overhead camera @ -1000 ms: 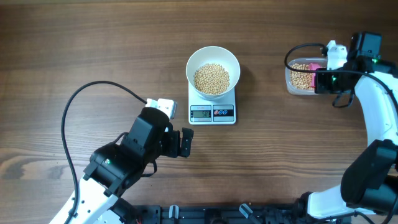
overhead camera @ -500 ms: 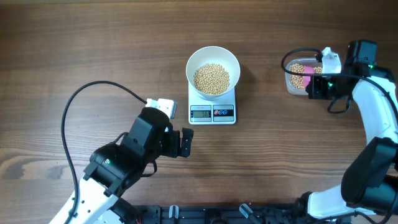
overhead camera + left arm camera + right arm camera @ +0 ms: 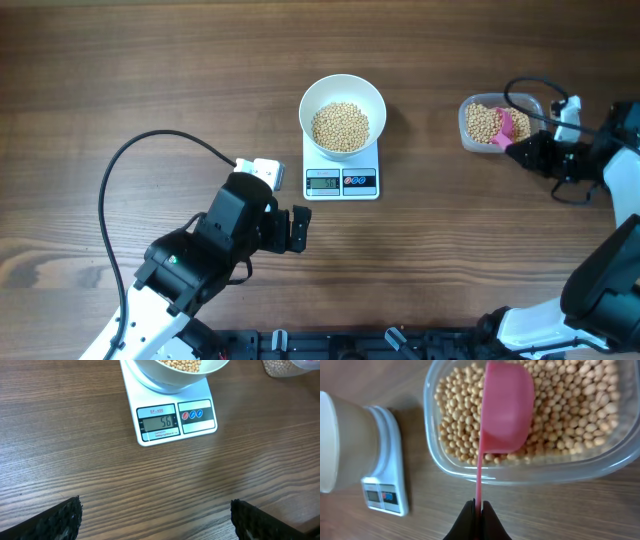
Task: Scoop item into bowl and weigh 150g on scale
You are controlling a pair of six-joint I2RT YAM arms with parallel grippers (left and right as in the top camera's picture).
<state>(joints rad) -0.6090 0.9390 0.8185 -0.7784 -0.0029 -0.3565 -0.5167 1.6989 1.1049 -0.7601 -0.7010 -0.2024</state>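
1. Right pincer [image 3: 479,519] is clamped on the handle of the pink scoop [image 3: 506,410]. The scoop's cup lies just ahead of it, on the beans [image 3: 570,415] in the tub [image 3: 545,476].
2. Left pincer [image 3: 155,522] gapes wide, gripping nothing, over the table [image 3: 75,460].
3. Ahead of the left pincer sits the scale [image 3: 159,422], reading 56.
4. The bowl [image 3: 165,379] stands on the scale and holds beans, well apart from the right pincer.
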